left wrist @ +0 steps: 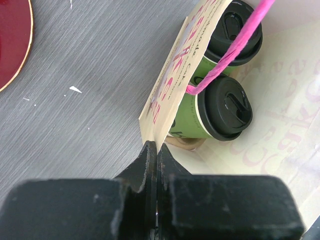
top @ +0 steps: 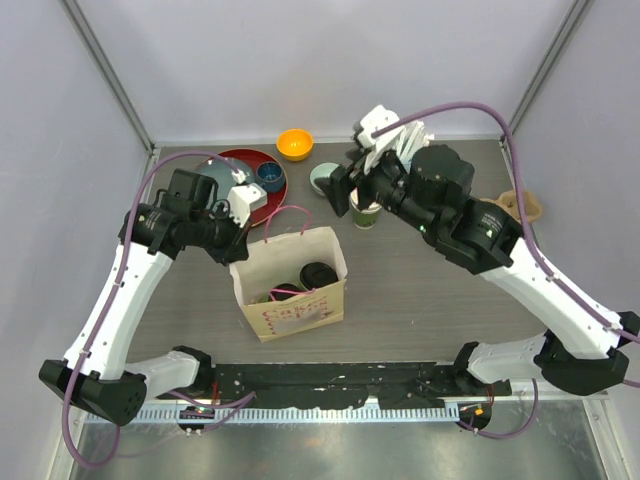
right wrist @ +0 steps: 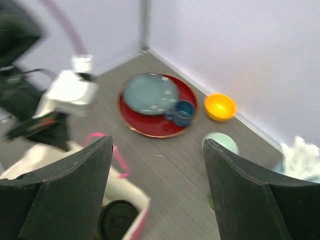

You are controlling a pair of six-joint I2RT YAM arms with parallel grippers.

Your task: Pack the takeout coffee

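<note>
Top view: the paper bag [top: 300, 305] stands near centre with two takeout cups [top: 318, 272] inside, only their black lids [top: 285, 292] showing. The left gripper [top: 237, 252] meets the bag's rim at 10 o'clock. The right gripper [top: 345, 188] hovers off at 1 o'clock.

Left wrist: the cups [left wrist: 187, 115] are green-sided and capped with round black lids. A pink handle [left wrist: 235, 50] crosses them. The fingers are pressed together on the bag's edge.

Right wrist, blurred: the fingers are spread wide with nothing between them, and one lid [right wrist: 117, 217] shows at 7 o'clock.
</note>
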